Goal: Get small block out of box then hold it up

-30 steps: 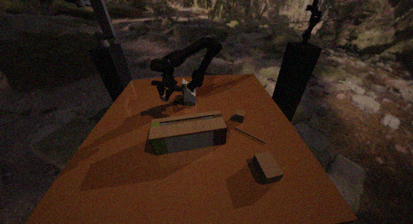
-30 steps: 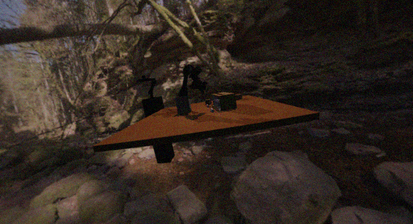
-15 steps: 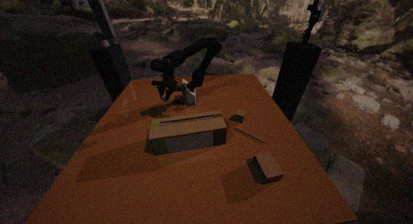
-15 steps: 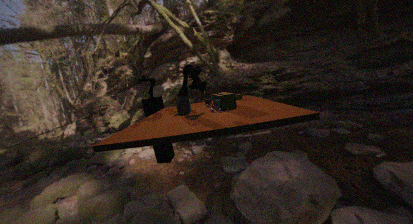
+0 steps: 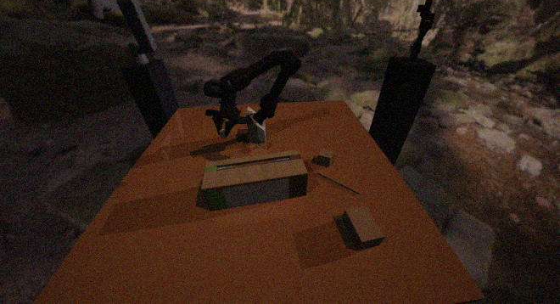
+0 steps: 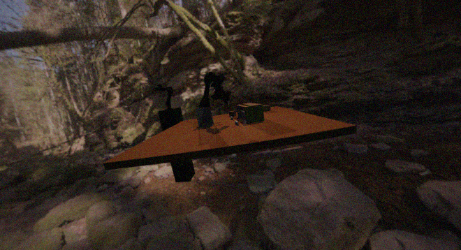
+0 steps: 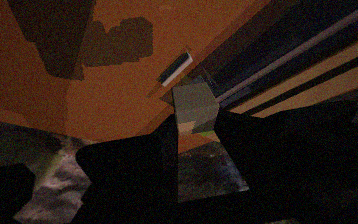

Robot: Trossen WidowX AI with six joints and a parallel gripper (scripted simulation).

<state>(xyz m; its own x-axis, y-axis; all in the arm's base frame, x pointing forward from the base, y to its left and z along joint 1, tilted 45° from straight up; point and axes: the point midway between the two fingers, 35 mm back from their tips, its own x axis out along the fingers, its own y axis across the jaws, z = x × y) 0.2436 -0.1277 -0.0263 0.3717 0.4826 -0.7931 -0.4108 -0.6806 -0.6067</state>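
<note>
Small block (image 5: 222,133) (image 7: 196,107), grey and squarish, is held directly between the fingertips of the gripper (image 5: 223,131) (image 6: 226,101) (image 7: 191,114), so no sideways reach is called for; the pincer is closed on it, one dark finger on either side. No clear long axis can be made out on the block. By the top view, block and pincer are placed on the arm-base side of the box (image 5: 254,173) (image 6: 253,114) (image 7: 285,86), beyond its slotted top edge and toward its green end, and the box's own long axis is laid across the table (image 5: 254,260) (image 6: 157,149) (image 7: 120,100). The block is judged to be out and lifted, with the final hold in hand; any further move should be made upward and away from the box, since too little clearance could be left by a drift toward it. In the wrist view the block's face and the grip are shown, which are reduced to a pale speck in the top view. In the exterior view the hand is shown raised above the table, but the block cannot be picked out there, and which box end is the pocket cannot be told.
</note>
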